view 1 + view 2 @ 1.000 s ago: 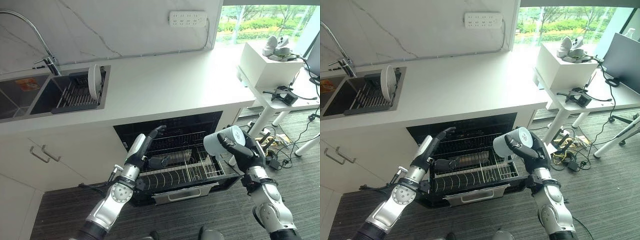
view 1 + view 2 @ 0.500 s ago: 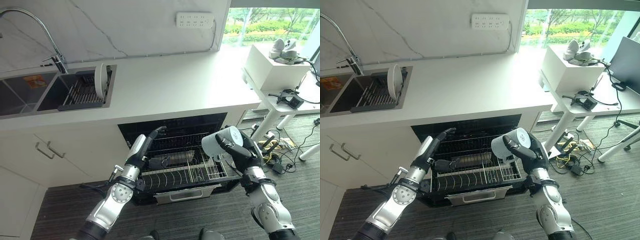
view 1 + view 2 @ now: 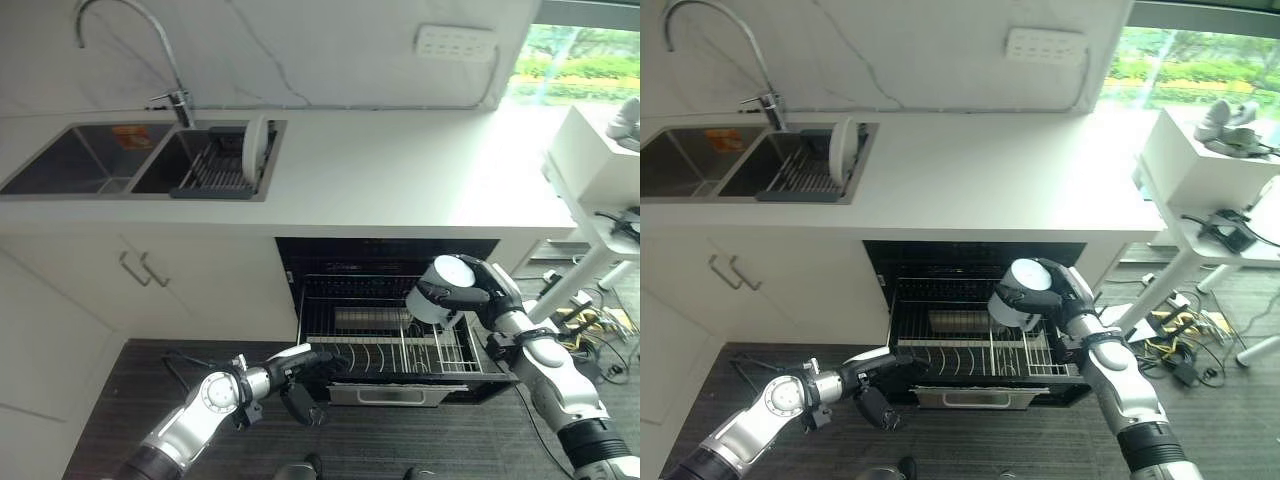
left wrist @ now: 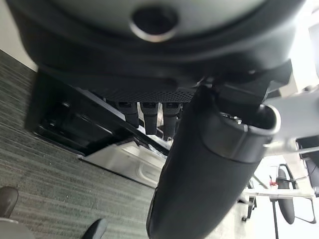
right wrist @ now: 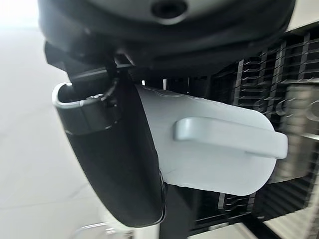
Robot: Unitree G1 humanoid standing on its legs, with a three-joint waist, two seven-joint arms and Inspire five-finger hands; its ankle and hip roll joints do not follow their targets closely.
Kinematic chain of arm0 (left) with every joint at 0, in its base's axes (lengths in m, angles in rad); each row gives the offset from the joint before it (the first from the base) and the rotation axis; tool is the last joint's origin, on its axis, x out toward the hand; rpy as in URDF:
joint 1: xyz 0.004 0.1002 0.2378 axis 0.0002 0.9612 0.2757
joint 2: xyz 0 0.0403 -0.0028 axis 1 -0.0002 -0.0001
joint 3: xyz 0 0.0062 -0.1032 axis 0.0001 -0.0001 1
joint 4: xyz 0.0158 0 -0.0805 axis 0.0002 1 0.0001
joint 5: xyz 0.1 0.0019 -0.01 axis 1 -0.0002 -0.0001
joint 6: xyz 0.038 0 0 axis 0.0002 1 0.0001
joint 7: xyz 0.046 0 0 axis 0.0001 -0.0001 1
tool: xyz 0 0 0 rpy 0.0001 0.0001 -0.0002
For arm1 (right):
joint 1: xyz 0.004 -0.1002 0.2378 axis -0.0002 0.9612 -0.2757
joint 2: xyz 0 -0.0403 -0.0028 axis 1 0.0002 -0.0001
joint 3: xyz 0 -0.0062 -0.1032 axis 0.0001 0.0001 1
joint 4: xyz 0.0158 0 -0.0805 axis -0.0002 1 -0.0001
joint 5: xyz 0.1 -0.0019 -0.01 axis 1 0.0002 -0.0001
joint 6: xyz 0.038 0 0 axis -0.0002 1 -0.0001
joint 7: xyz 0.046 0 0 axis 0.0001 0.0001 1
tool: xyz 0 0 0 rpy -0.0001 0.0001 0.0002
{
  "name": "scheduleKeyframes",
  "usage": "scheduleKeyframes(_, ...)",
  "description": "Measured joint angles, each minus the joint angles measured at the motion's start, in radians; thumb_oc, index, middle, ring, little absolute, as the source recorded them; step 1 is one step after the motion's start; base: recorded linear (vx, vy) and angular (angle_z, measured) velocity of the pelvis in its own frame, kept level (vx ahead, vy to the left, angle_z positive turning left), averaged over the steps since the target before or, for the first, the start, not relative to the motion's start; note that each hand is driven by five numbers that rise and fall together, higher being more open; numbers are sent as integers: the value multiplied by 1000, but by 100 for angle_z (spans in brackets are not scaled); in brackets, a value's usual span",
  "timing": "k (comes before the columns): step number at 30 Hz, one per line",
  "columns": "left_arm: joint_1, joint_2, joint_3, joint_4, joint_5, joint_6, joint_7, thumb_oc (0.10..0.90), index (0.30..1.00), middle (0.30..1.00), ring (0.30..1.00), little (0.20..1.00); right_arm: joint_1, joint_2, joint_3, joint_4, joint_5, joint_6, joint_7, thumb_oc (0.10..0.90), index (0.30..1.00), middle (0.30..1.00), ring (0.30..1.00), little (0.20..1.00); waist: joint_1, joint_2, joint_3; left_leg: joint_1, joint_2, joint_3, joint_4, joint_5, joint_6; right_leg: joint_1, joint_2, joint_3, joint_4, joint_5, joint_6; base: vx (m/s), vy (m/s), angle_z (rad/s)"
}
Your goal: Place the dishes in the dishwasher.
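Right hand [image 3: 480, 290] holds mug [image 3: 438, 290] over dishwasher rack [image 3: 385, 345]

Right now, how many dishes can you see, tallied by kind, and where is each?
Mugs: 1, the pale mug held in the right hand over the pulled-out dishwasher rack.
Plates: 1, the white plate standing on edge in the sink rack.
Total: 2 dishes.

Your pulled-out dishwasher rack [image 3: 395, 350] is open from above at its right half; upright tines [image 3: 350, 355] line its front, and the table [image 3: 400, 190] edge overhangs the rear.
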Motion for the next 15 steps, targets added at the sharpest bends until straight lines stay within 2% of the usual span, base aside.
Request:
scheduleKeyframes(6, -41, 85, 34, -36, -2, 13, -56, 800, 900, 900, 900, 900, -94, -26, -3, 241, 0, 11, -13, 400, 300, 300, 300, 300, 31, 31, 39, -37, -7, -46, -3, 23, -3, 3, 0, -48, 0, -7, 0, -5, -44, 31)
scheduleKeyframes(8, -45, 129, 48, -59, -2, 8, -92, 800, 900, 900, 900, 900, -118, -49, -7, 337, -4, 15, -8, 400, 300, 300, 300, 300, 60, 36, 60, -48, -7, -46, -2, 25, -1, 3, -3, -56, 1, -9, -1, 19, -29, 27)
scheduleKeyframes(11, -74, 188, 50, -58, 0, 8, -118, 800, 900, 900, 900, 900, -165, -54, -9, 415, -37, 17, -4, 400, 300, 300, 300, 300, 63, 40, 89, -55, -16, -48, 1, 31, 2, 3, -8, -55, 1, -9, -1, 7, -11, 12)
scheduleKeyframes(15, -140, 220, 52, -58, -3, -13, -133, 800, 900, 900, 900, 900, -234, -67, -10, 513, -35, 19, 12, 400, 300, 300, 300, 300, 61, 57, 105, -68, -27, -72, 2, 39, 2, 2, -8, -53, -6, -11, 2, -46, -33, 19)
